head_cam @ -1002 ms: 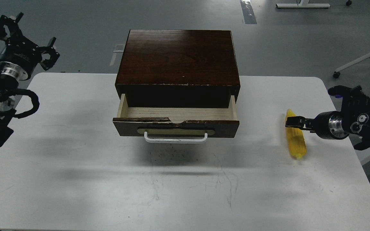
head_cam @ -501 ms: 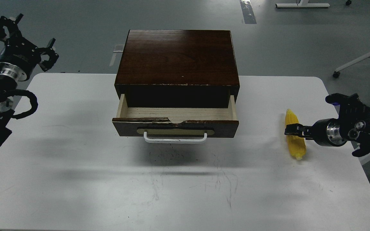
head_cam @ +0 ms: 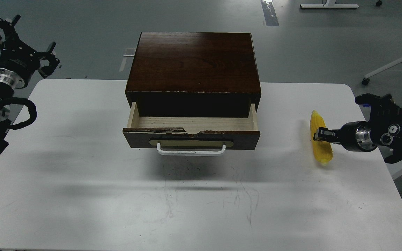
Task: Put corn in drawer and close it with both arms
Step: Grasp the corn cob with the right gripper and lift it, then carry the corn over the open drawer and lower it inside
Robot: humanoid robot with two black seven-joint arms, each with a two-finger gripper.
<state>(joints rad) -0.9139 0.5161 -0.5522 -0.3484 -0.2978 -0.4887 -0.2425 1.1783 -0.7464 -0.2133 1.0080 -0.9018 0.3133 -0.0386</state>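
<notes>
Corn is held just above the white worktop, well to the right of the cabinet, level with the drawer front. Long axis runs front to back, tapered end away from the camera, blunt end toward it. Bright yellow, no husk.

Right gripper comes in from the right edge, sits over the corn's middle. Its fingers are dark and small against the cob; they are clamped on the corn. Silver wrist joint just behind them, the black arm body further right, off the worktop edge.

Drawer is pulled partway out of the cabinet's front, pale wood floor showing, nothing visible inside it. Dark brown front, top edge chipped near the middle. White bar handle on a tan oval plate, facing the camera. Corn and drawer are well apart, bare worktop between them.

Cabinet is dark brown, flat top, stands at the back middle of the worktop, casts a shadow forward under the drawer.

Left gripper is far left of the cabinet, raised past the worktop's back-left corner, over the grey floor. Fingers spread apart, holding nothing. Silver joints and a black cable loop sit below it along the left edge.

Scuff marks on the worktop in front of the drawer.
</notes>
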